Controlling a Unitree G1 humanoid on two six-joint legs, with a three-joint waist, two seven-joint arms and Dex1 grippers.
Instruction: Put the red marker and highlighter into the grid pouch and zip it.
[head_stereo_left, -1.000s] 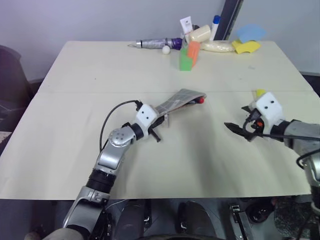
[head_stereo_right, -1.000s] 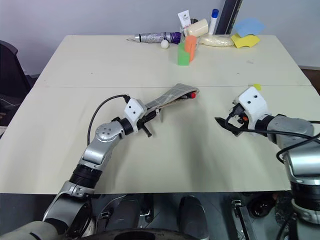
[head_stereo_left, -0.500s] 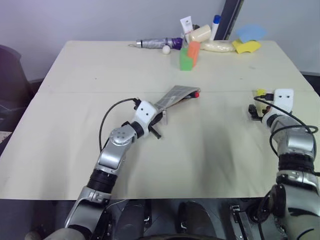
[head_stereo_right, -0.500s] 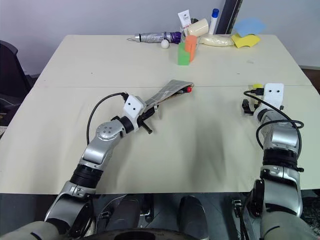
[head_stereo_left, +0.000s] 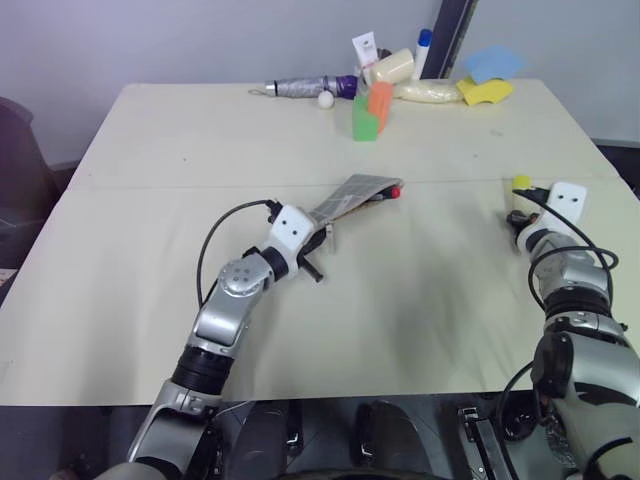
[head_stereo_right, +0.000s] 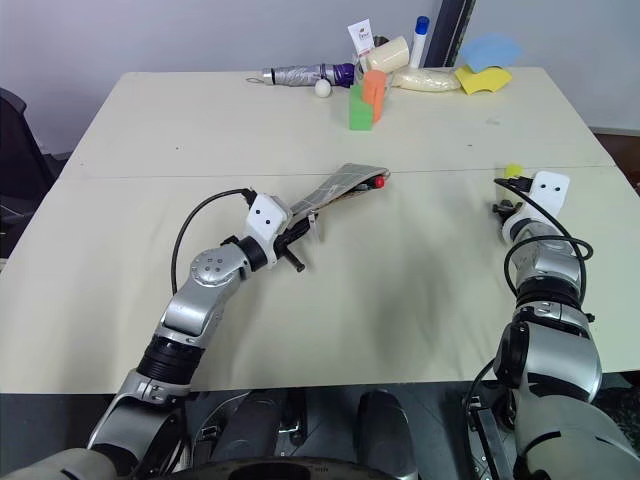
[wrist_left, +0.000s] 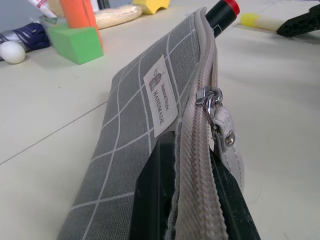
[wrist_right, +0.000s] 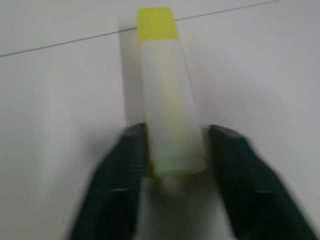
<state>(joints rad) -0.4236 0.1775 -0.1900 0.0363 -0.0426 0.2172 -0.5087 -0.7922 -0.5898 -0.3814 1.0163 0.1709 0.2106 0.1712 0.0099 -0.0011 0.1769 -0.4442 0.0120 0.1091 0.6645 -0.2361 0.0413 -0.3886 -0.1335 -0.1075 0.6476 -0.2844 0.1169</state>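
Two head cameras sit side by side, high up, looking forward and down at the same table (head_stereo_left: 150, 300) with both arms. One wrist camera looks along the left gripper (wrist_left: 192, 200), very near the grid pouch (wrist_left: 145, 105) it grips. The other looks along the right gripper (wrist_right: 172, 165), very near the highlighter (wrist_right: 167, 110).

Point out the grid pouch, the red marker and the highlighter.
grid pouch (wrist_left: 135, 130), left wrist view, grey side panel beside the label.
red marker (wrist_left: 223, 11), left wrist view, end sticking out of the pouch mouth.
highlighter (wrist_right: 170, 105), right wrist view, pale body between the fingers.
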